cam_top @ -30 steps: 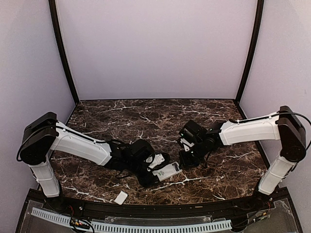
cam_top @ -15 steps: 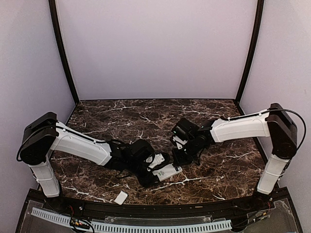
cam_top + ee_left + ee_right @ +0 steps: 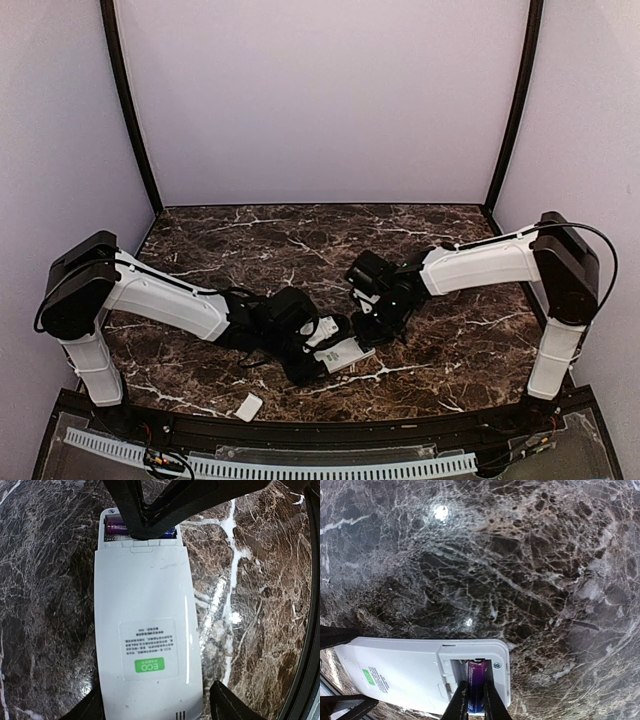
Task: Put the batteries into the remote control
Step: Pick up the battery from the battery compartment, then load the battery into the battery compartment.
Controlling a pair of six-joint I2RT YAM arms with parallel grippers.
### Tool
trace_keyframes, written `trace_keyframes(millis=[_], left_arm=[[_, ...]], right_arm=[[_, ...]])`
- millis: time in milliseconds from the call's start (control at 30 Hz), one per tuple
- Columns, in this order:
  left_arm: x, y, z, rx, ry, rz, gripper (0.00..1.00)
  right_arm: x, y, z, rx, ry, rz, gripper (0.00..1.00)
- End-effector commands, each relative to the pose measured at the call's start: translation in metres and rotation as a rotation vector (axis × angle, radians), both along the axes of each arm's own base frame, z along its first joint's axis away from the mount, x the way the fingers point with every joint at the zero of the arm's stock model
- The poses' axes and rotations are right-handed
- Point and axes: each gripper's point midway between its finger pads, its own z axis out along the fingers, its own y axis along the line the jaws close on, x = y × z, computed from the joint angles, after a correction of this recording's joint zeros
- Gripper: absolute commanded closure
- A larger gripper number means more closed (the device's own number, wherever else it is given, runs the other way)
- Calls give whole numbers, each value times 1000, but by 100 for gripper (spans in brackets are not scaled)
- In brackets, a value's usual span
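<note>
Right wrist view: my right gripper [image 3: 475, 707] pinches narrow on the purple battery [image 3: 476, 677] in the remote control [image 3: 145, 620] bay. My left gripper [image 3: 155, 707] clasps that remote control wide, near the table [image 3: 520, 555] front edge, midway along.

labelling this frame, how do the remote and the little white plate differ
The remote control is much larger than the cover plate. The remote sits between the jaws of the left gripper, back up, compartment open; the plate lies alone, untouched. Both are white.

top: high, front, facing down — whole table [image 3: 240, 235] | wrists: close, straight down | shared: remote control [image 3: 145, 630]
</note>
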Motion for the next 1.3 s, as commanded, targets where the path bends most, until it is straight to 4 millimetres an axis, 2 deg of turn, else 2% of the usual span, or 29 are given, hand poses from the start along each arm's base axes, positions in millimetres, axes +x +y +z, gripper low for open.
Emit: trace_keyframes(millis=[0, 167, 467, 667, 967, 1267], left_arm=[[-31, 38, -33, 152, 123, -8, 32], [-31, 39, -33, 151, 122, -5, 31], [-25, 41, -37, 156, 87, 1, 27], [-20, 43, -41, 163, 55, 13, 26], [-19, 44, -47, 176, 54, 17, 28], [-19, 44, -47, 181, 55, 15, 28]], right_arm=[[-8, -17, -26, -130, 19, 2, 89], [-5, -16, -26, -154, 13, 27, 99], [4, 7, 20, -64, -31, 84, 100], [10, 8, 43, -22, -48, 76, 100], [-10, -12, 35, -12, 149, 148, 100], [-9, 4, 27, 5, 220, 238, 100]])
